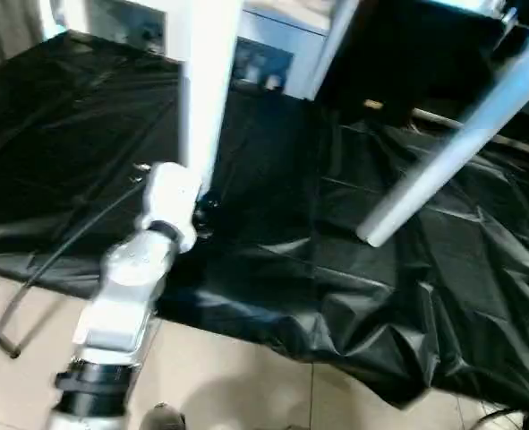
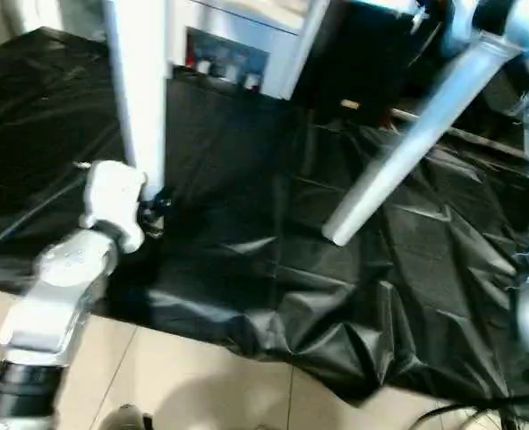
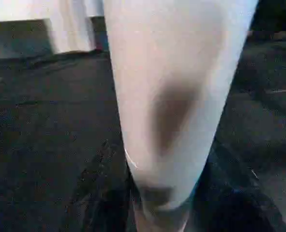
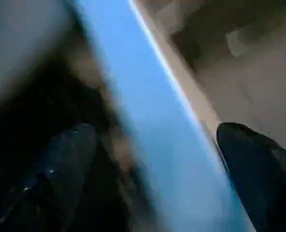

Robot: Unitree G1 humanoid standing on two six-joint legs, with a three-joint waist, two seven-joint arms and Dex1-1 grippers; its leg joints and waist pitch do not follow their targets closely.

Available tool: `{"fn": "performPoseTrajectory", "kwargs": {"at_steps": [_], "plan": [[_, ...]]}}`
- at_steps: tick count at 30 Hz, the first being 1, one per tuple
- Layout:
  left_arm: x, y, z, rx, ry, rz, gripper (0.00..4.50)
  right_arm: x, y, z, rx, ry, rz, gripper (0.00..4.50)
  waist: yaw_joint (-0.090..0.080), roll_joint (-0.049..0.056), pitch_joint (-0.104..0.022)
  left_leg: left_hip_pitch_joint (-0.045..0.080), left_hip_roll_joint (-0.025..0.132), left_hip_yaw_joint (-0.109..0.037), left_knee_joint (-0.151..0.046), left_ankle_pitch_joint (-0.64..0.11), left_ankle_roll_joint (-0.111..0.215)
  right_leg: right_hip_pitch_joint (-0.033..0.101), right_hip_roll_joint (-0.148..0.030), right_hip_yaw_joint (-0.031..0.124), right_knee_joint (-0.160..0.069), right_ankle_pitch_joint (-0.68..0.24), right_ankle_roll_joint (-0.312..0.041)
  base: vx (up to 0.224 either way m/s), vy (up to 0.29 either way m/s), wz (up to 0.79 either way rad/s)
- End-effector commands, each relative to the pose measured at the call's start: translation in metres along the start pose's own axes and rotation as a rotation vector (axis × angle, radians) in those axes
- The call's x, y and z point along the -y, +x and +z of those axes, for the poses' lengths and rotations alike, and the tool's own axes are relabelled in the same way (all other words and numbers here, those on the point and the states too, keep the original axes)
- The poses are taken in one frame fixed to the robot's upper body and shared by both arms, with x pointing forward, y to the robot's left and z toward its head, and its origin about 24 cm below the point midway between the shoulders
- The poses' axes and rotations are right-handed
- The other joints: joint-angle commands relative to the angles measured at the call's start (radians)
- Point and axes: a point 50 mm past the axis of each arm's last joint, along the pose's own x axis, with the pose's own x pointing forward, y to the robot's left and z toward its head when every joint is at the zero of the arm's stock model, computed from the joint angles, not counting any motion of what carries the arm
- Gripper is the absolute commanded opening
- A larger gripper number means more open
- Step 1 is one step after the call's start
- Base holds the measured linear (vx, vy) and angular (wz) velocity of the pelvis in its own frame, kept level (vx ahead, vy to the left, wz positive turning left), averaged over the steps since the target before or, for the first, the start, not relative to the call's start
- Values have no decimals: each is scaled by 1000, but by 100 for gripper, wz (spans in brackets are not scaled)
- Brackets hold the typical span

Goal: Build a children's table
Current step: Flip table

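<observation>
Two white table legs, left gripper clamped on one, right gripper spread apart

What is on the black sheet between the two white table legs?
Nothing: in the left eye view, bare crinkled black sheet lies between the upright leg and the slanted leg.

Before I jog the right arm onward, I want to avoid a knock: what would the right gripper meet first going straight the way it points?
Most likely the slanted white tapered tube leg: it runs right between the right gripper's two spread black fingers. Depth is unclear, so how close I cannot tell.
</observation>
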Motion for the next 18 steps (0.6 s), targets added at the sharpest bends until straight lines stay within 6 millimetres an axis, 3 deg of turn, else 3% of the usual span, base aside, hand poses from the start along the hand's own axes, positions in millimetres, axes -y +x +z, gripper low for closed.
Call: {"fn": "performPoseTrajectory", "kwargs": {"at_steps": [1, 4, 6, 11, 15, 16, 18], "plan": [[-3, -1, -17, -82, 28, 32, 154, 2, -6, 10, 50, 35, -1, 450, 6, 28, -68, 40, 47, -28, -91, -326, -65, 25, -77, 37, -86, -286, -127, 0, 0, 0], [-7, -1, -14, -76, 51, 22, 154, -2, -8, 7, 34, 53, -34, 450, 4, 35, -62, 38, 45, -32, -98, -391, -94, 20, -75, 34, -94, -364, -124, 0, 0, 0], [-8, -1, -13, -74, 59, 19, 154, -3, -10, 7, 34, 58, -35, 450, 6, 39, -62, 45, 43, -33, -96, -427, -103, 12, -75, 33, -98, -395, -117, 0, 0, 0], [-12, -1, -13, -78, 82, 2, 154, -8, -14, 11, 63, 121, -48, 450, 6, 42, -63, 44, 41, -37, -98, -443, -104, 13, -76, 32, -101, -400, -108, 0, 0, 0], [-14, -5, -18, -93, 110, -35, 154, -12, -21, 0, 40, 193, -191, 450, 7, 44, -60, 49, 40, -36, -101, -452, -111, 6, -74, 33, -103, -402, -104, 0, 0, 0], [-15, -6, -19, -90, 106, -50, 189, -13, -23, -5, 32, 207, -241, 450, 6, 43, -58, 48, 39, -37, -103, -462, -114, 5, -75, 33, -104, -417, -101, 0, 0, 0], [-15, -7, -21, -96, 90, -80, 210, -18, -26, -13, 21, 238, -298, 450, 6, 45, -61, 49, 39, -38, -103, -459, -119, 6, -76, 32, -102, -404, -101, 0, 0, 0]]}}
